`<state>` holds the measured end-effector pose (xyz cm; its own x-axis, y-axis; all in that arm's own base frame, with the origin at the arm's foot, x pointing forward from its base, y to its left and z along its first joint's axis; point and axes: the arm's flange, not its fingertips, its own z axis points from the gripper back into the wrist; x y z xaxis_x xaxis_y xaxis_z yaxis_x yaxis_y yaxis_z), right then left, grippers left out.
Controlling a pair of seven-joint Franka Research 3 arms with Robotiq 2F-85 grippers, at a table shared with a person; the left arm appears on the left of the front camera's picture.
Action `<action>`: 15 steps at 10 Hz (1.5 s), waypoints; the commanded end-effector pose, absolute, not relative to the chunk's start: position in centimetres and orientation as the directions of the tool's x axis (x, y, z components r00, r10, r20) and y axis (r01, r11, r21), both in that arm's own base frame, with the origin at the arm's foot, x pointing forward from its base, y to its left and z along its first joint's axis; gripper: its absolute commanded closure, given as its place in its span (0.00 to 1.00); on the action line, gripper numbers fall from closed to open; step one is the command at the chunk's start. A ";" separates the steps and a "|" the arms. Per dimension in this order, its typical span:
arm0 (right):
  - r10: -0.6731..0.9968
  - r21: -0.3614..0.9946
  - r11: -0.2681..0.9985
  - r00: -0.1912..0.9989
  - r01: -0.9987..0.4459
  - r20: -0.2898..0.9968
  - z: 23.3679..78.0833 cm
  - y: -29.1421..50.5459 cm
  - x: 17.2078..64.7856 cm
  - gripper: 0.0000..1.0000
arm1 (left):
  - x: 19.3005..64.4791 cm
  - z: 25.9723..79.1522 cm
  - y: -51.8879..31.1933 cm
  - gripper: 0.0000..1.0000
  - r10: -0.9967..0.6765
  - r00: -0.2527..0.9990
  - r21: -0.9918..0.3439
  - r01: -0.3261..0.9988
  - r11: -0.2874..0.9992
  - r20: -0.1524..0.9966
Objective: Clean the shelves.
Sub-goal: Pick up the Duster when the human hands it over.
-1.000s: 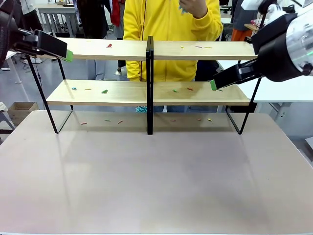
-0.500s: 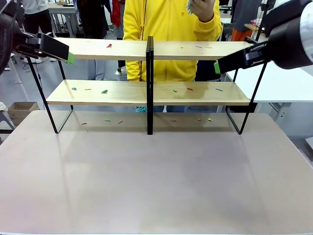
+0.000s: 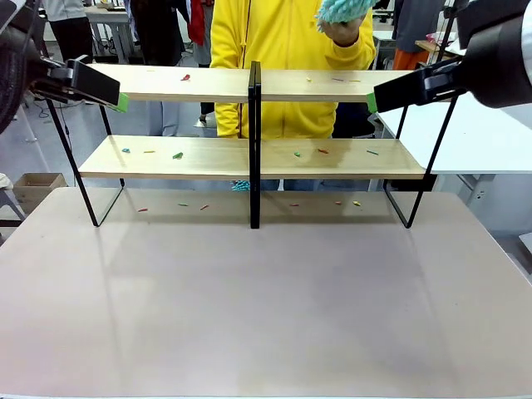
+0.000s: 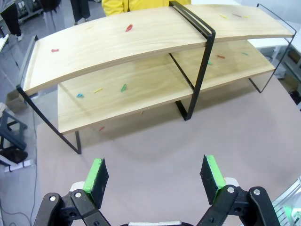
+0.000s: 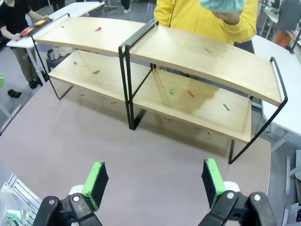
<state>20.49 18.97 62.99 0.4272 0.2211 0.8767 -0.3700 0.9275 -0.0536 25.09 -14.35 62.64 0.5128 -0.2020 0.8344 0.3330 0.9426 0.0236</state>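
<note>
The shelves [image 3: 332,85] are two long light-wood boards in a thin black frame with a black centre post, standing at the far side of the tabletop. Small coloured scraps [image 3: 177,155] lie on both boards. My left gripper [image 3: 120,101] hangs off the top board's left end, and in the left wrist view it [image 4: 153,174] is open and empty, facing the shelves [image 4: 141,47]. My right gripper [image 3: 371,102] hovers in front of the top board's right part, open and empty [image 5: 153,181]. Behind the shelves [image 5: 197,54], a person in yellow holds up a teal fluffy duster [image 3: 342,10].
The beige tabletop [image 3: 266,299] is bare in front of the rack. A few coloured scraps [image 3: 204,206] lie on it beneath the lower board. A white table [image 3: 490,141] stands to the right, and a cardboard box [image 3: 33,187] sits on the floor at left.
My right gripper has risen from the lower board's level to the top board's level. The person's hand has lowered the teal duster into view. My left gripper has barely moved.
</note>
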 end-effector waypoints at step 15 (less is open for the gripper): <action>-0.527 0.811 0.584 0.769 0.020 0.361 70.9 5.2 33.5 0.00 | 25.1 62.6 -14.4 0.00 -0.202 0.513 0.023 0.333 0.943 0.834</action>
